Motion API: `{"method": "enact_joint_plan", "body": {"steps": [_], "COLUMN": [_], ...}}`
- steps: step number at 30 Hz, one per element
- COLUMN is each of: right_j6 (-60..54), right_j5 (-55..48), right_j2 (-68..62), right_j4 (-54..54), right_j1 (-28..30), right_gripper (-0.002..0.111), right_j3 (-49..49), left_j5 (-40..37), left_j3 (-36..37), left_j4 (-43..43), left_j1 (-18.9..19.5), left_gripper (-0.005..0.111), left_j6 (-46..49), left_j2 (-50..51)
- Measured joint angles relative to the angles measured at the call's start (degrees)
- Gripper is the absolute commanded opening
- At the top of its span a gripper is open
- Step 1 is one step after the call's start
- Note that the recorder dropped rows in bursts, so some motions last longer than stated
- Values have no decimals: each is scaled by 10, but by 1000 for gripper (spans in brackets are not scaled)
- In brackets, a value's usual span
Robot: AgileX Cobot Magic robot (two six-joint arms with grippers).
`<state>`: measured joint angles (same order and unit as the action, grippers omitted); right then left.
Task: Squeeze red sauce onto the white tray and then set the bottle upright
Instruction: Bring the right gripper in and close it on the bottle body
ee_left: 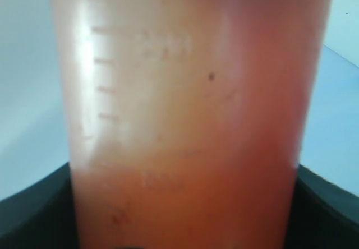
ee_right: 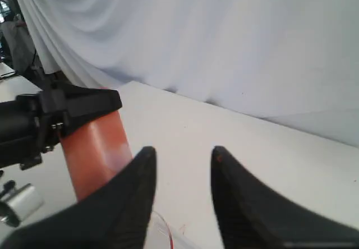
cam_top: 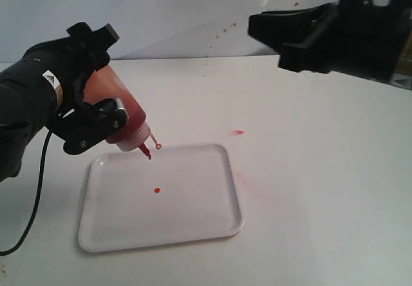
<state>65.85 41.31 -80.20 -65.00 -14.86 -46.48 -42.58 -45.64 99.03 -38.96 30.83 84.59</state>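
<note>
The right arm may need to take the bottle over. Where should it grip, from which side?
Probably the round body of the bottle just above the nozzle, bare beside the left gripper, fingers across its width. The right gripper should come from its own side: the bottle tilts nozzle-down over the tray.

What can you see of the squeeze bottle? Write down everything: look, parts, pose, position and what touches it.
The squeeze bottle is a translucent plastic cylinder, orange-red with sauce, with moulded graduation marks on its wall. It has a pale shoulder, a red pointed nozzle and a thin tether with a small round end. It is tilted, nozzle down, in the air above the far edge of the white tray, not touching it. Only the left gripper touches it, clamped on its body.
</note>
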Motion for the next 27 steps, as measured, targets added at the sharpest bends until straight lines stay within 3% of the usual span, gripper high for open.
{"method": "enact_joint_plan", "body": {"steps": [3,5,11,27], "right_j6": [5,7,22,122], "right_j5": [26,35,48,61], "right_j2": [-87,-138,-252,-370], "right_j4": [-11,-53,-198,-313], "right_j1": [0,-1,-37,-173], "right_gripper": [84,90,91,90], "right_j3": [-52,-86,-180,-361], "left_j5": [0,0,0,-2], "left_j3": [0,0,0,0], "left_j4": [0,0,0,0], "left_j1": [0,0,0,0], "left_gripper": [0,0,0,0], "left_j6": [0,0,0,1], "left_j2": [0,0,0,0]}}
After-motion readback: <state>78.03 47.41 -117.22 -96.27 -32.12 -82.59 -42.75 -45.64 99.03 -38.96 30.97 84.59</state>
